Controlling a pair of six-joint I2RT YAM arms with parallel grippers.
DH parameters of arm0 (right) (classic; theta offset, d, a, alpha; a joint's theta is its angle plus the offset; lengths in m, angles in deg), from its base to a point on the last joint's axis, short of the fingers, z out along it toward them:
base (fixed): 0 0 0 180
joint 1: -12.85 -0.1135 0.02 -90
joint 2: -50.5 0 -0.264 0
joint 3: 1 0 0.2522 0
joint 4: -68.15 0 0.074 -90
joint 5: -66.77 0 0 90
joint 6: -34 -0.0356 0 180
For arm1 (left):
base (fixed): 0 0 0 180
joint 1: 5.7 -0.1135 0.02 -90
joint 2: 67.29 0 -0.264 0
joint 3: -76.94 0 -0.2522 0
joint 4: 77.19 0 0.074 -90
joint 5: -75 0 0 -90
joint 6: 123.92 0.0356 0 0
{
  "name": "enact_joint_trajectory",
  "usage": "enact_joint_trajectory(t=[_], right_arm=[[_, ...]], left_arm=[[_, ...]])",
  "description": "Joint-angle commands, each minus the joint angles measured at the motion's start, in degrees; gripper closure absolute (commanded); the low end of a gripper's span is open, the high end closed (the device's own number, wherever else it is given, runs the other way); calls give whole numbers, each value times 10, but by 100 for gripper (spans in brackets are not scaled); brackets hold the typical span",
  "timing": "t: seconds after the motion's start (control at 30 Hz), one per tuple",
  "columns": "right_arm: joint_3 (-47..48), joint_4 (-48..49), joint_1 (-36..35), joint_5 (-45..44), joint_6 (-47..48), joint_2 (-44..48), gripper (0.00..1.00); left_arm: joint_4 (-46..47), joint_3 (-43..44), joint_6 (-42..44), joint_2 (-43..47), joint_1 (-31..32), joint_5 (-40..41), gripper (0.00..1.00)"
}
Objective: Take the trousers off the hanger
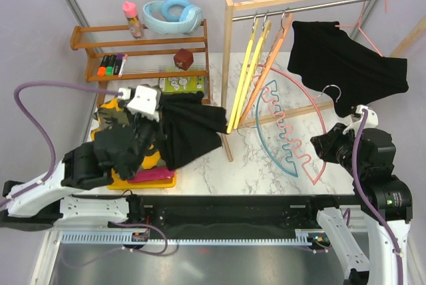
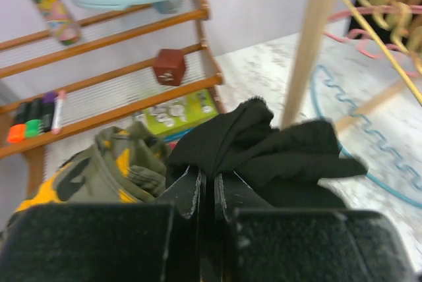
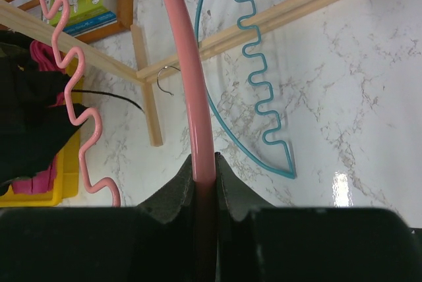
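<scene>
Got the left hand (image 2: 210, 193) pinched shut on the black trousers (image 2: 277, 150), bunched over the camouflage pair (image 2: 112, 163) beside the shelf (image 2: 132, 84), probably for dumping on that pile. Right hand (image 3: 203, 180) clamped tight round the pink hanger (image 3: 183, 64), seemingly to steady it above the surface (image 3: 343, 97). No telling the amount of cloth between the pads (image 2: 190, 193), and no seeing the pile's lower layers under the arm.

Black trousers (image 2: 277, 153): soft matt cloth, creased, slightly fuzzy at the edges. Pink hanger (image 3: 190, 78): smooth, glossy, looks like plastic. Table (image 3: 343, 84) is a polished marble-pattern top throwing glare; garment rack (image 1: 228, 65) is pale bare wood, matt.
</scene>
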State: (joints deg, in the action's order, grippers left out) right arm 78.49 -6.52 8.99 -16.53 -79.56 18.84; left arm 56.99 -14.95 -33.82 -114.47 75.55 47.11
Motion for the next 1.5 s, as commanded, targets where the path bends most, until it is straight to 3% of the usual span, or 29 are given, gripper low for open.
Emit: enact_joint_trajectory(t=[0.0, 0.2, 0.4, 0.53, 0.57, 0.67, 0.8, 0.87, 1.03, 1.17, 1.27, 1.3, 1.37, 1.4, 1.47], right_arm=[[23, 47, 0, 15, 4, 1, 100], [28, 44, -10, 17, 6, -4, 100], [40, 46, -15, 17, 7, -9, 100], [48, 46, -17, 11, 10, -12, 100], [49, 46, -18, 8, 11, -16, 100], [57, 49, -19, 2, 13, -25, 100], [64, 61, -19, -12, 20, -31, 100], [76, 61, -19, -13, 24, -39, 100], [99, 65, -19, 1, 28, -57, 100], [90, 73, -19, 23, 32, -60, 100], [70, 76, -19, 18, 30, -57, 100], [68, 75, -19, 15, 34, -58, 100], [75, 63, -19, -6, 43, -66, 100], [83, 58, -19, -19, 55, -69, 100], [87, 42, -19, -47, 66, -86, 100]], left_arm=[[-35, 82, -29, -77, -134, -66, 98], [-41, 142, -40, -84, -321, -189, 98], [-118, 247, -53, -157, -470, -240, 98], [-188, 266, -136, -191, -595, -270, 98], [-198, 246, -152, -191, -618, -273, 98], [-198, 158, -216, -173, -729, -389, 98], [-164, 63, -264, -165, -812, -410, 98], [-163, 38, -286, -165, -889, -436, 98], [-129, -30, -331, -128, -919, -409, 98], [-96, -53, -315, -118, -928, -409, 96], [-100, -47, -323, -128, -929, -435, 77], [-100, -47, -324, -129, -929, -438, 60], [-100, -39, -314, -129, -928, -449, 43], [-100, -35, -303, -129, -929, -454, 26], [-104, -15, -295, -133, -929, -460, 3]])
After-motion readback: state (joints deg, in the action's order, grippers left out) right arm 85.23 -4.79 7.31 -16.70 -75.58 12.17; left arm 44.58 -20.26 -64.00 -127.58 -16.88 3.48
